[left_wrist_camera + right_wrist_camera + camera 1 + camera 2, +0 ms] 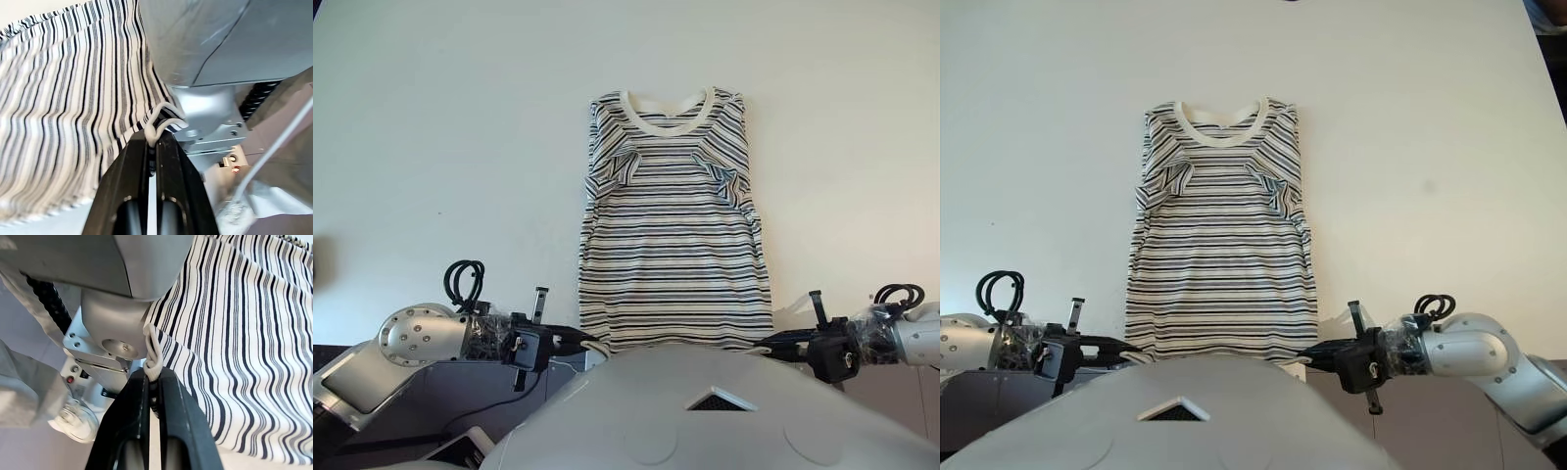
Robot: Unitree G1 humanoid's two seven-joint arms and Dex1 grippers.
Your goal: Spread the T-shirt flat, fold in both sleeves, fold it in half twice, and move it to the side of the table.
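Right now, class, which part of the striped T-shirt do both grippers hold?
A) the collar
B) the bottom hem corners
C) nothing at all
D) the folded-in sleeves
B: the left gripper and the right gripper are each shut on a bunched bottom-hem corner of the T-shirt.

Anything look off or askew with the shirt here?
Only minor: the T-shirt lies flat on the table, but its left sleeve and right sleeve are folded in bunched, not smooth. The left gripper and right gripper each pinch a hem corner at the near edge.
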